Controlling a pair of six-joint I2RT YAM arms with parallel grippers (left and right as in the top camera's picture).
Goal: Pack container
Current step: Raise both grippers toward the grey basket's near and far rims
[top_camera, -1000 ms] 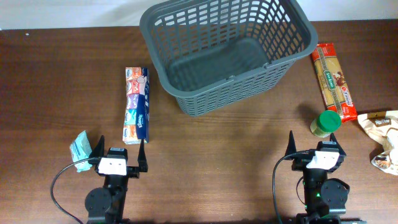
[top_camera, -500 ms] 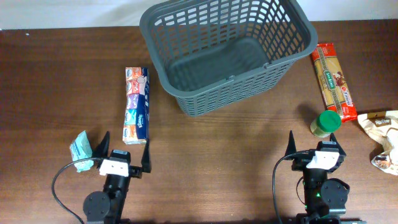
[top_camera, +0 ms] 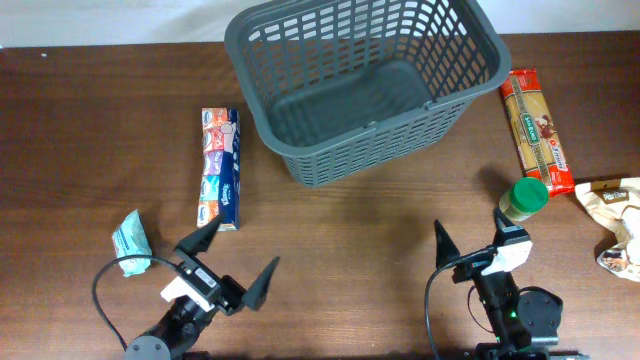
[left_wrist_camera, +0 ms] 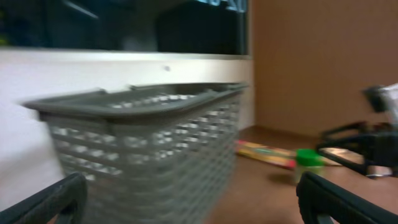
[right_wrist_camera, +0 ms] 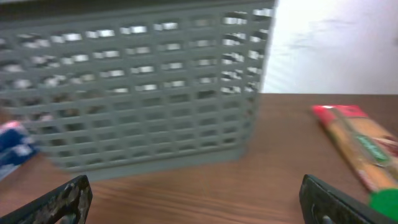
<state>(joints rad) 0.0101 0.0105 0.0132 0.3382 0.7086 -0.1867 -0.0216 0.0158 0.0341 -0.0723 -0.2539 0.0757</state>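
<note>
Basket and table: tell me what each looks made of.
Basket: probably moulded plastic, dark grey and matt, judging by its uniform slotted lattice walls. Table: wood or wood-look laminate, dark brown with visible grain, slight sheen.

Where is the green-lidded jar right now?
Overhead view: the green-lidded jar stands at the right, just nearer the robot than the pasta packet.
</note>
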